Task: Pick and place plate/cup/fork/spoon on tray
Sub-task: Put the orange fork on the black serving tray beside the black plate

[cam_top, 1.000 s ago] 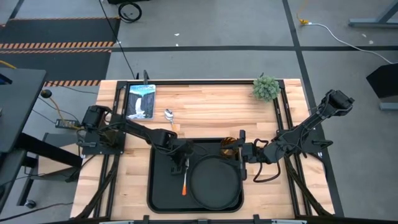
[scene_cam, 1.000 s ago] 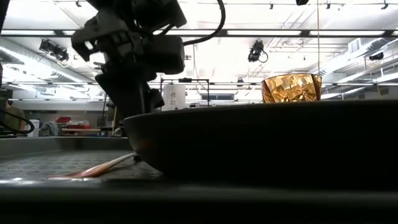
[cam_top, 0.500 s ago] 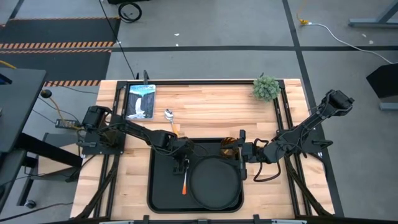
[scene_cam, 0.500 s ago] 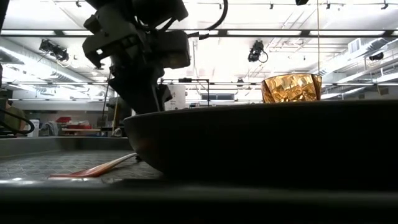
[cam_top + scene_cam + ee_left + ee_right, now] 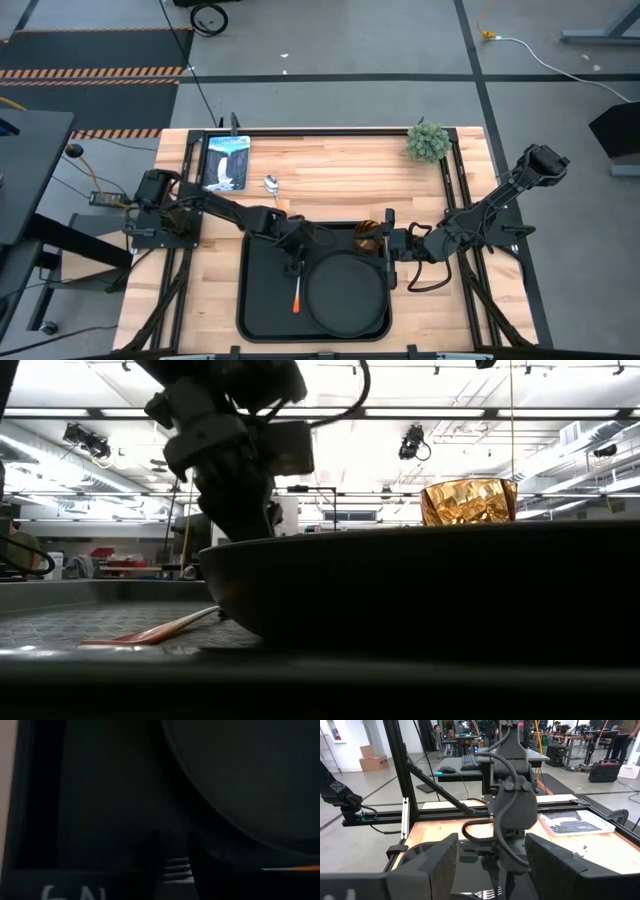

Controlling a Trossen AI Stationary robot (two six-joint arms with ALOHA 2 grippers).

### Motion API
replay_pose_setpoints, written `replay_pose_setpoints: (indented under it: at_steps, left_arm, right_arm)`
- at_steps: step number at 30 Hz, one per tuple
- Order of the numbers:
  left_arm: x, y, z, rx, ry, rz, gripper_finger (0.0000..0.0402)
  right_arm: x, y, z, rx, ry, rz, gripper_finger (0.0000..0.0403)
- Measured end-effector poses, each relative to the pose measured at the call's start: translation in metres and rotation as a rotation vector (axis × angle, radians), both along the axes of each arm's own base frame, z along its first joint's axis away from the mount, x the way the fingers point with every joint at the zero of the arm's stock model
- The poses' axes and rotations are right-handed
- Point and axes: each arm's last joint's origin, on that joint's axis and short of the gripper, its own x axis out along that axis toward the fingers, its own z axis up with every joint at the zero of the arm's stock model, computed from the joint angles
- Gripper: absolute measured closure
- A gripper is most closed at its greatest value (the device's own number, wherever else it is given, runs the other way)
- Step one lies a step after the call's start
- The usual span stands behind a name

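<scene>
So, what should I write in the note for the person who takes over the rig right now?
Left end effector: open, empty, above the tray, over the fork's tines.
Right end effector: open, empty, high above the tray's right rim.
Done: the plate, fork and cup are on the tray. The fork lies left of the plate, and the cup is at the far rim.
Left: the spoon lies on the table beyond the tray and has yet to go onto it.
</scene>
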Motion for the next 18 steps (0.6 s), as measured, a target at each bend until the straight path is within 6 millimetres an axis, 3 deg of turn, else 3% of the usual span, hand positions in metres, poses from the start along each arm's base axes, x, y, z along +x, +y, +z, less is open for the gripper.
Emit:
replay_pose_setpoints:
  at_steps: [5, 18]
  left_arm:
    - [0.002, 0.005, -0.011, 0.005, 0.038, 0.019, 0.0308]
    - [-0.001, 0.005, -0.013, 0.016, 0.07, 0.002, 0.0343]
  right_arm:
    - [0.0, 0.0, 0.0, 0.009, -0.001, -0.001, 0.0167]
    - [0.0, 0.0, 0.0, 0.007, -0.001, -0.001, 0.0167]
